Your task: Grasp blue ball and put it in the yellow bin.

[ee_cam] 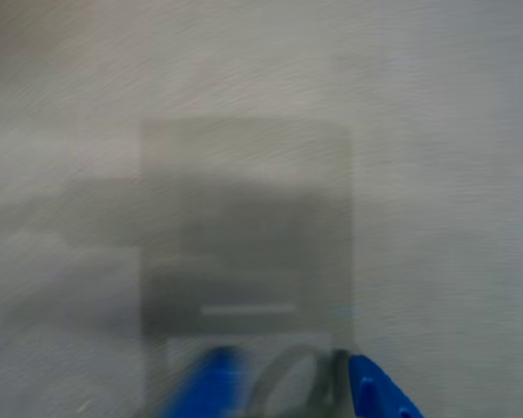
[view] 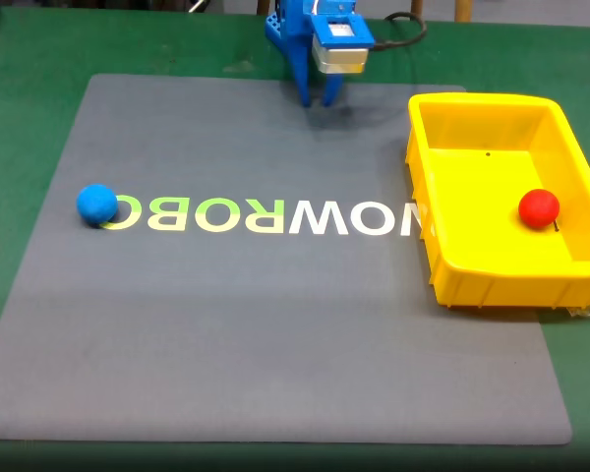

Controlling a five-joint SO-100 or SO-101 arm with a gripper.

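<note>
The blue ball (view: 96, 204) lies on the grey mat (view: 275, 324) at its left side, just left of the printed letters. At the right stands the yellow bin (view: 472, 270), with a red ball (view: 539, 207) inside near its right wall. My gripper (view: 317, 98) hangs at the mat's far edge, fingers pointing down, far from the blue ball and left of the bin's back corner. Its blue fingertips stand slightly apart with nothing between them. In the blurred wrist view the gripper (ee_cam: 296, 392) shows as two blue fingers (ee_cam: 379, 394) at the bottom edge over grey mat.
The mat lies on a green table (view: 20, 118). A black cable (view: 403, 29) runs behind the arm's blue base (view: 285, 25). The mat's middle and front hold nothing but the printed letters (view: 265, 216).
</note>
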